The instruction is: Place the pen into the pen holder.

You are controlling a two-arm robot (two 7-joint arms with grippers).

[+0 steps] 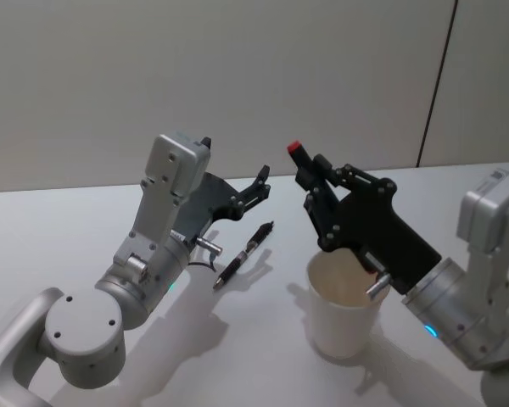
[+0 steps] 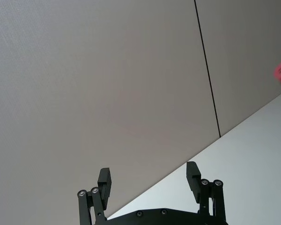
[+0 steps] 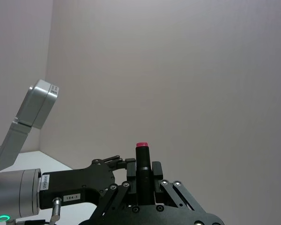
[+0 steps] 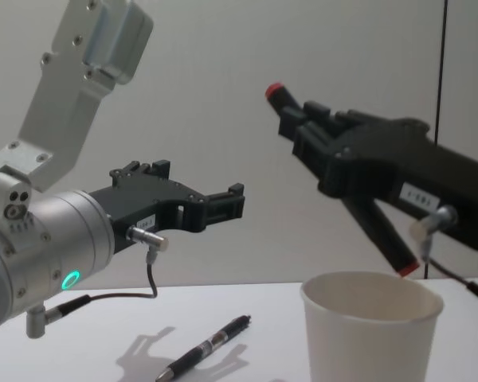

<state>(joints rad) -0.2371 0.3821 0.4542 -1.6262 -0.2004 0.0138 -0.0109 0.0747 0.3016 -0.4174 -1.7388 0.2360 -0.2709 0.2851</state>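
Probably a lab: bare white table (image 1: 68,220), plain grey panelled wall (image 1: 237,76).

The lying pen (image 1: 243,255) rests on the table (image 1: 85,220), left of the pen holder (image 1: 343,326); above the holder the right gripper (image 1: 316,185) grips the held pen (image 4: 380,227); the left gripper (image 1: 259,188) hangs left

Looking down on a white table (image 1: 76,220), matte and smooth, stretching from nine o'clock round through six to three. Behind it, filling twelve o'clock, a plain pale wall (image 1: 195,68). At two o'clock, catching a thin dark seam (image 1: 437,85) cutting down that wall, leaning slightly, ending right at the table's far edge. From the chest, same seam, upright, two o'clock.
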